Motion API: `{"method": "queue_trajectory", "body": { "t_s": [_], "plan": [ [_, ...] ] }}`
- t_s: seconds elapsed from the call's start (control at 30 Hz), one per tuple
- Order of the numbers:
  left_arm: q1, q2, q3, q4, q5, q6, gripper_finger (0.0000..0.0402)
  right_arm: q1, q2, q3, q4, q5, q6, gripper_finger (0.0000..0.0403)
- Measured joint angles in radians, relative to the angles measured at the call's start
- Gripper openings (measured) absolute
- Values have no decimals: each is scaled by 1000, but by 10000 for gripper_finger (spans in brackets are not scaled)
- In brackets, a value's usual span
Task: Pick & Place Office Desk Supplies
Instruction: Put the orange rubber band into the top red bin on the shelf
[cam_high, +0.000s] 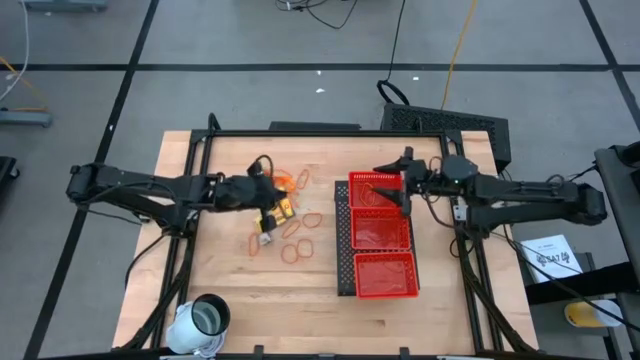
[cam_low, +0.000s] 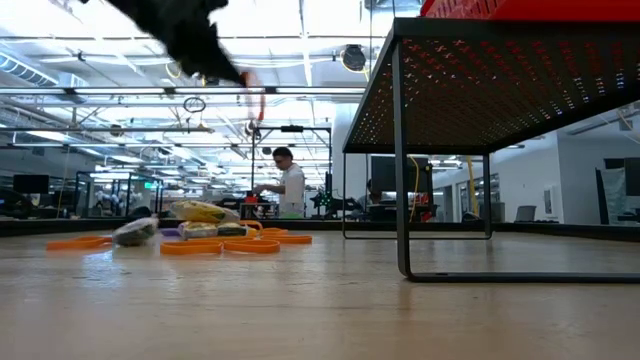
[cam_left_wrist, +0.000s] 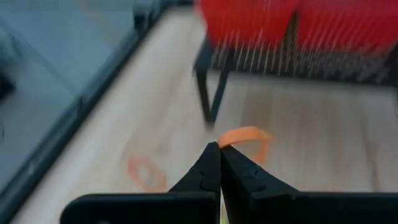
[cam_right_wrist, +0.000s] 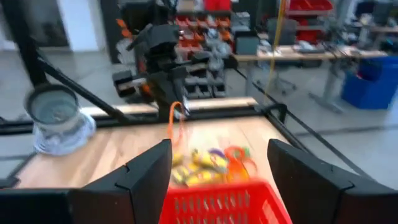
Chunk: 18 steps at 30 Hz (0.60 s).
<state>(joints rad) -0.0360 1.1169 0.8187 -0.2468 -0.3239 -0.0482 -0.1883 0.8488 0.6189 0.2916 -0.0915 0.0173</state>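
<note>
The left gripper (cam_high: 264, 187) hangs above the left half of the table (cam_high: 230, 290), over the pile of supplies. Its fingers (cam_left_wrist: 208, 168) are pressed together on one orange band (cam_left_wrist: 245, 137), which dangles from the tips clear of the wood; the right wrist view shows the same band (cam_right_wrist: 176, 124) hanging from the left arm.

The right gripper (cam_high: 397, 180) sits at the far end of the red tray (cam_high: 383, 290), fingers (cam_right_wrist: 146, 171) spread wide over the tray's rim (cam_right_wrist: 224, 202), holding nothing.

The tray stands on dark legs right of centre, its long side running from far to near, and has three compartments in a row. In the low view the floor under it is open between the legs (cam_low: 402, 200).

The pile (cam_high: 275, 210) lies left of the tray with a strip of bare wood between them. About five or six loose bands (cam_high: 293, 250) lie flat there, some touching; a few yellow packets (cam_high: 283, 208) and small pieces sit among them, too blurred to count exactly.

One white cup (cam_high: 200, 325) rests at the near left corner, close to the table edge and well apart from the pile. The near middle of the table is bare wood. A dark frame (cam_high: 300, 133) runs along the table's far side.
</note>
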Motion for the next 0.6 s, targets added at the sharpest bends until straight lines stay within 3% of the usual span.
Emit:
{"method": "queue_trajectory", "body": {
  "t_s": [0.17,0.3,0.6],
  "plan": [
    [0,13,2,229,10,149,1,0,147,0,263,-137,19,254],
    [2,38,2,333,43,199,3,1,259,2,422,-175,33,254],
    [3,107,2,498,92,252,2,60,452,159,403,-177,2,318]
  ]
}}
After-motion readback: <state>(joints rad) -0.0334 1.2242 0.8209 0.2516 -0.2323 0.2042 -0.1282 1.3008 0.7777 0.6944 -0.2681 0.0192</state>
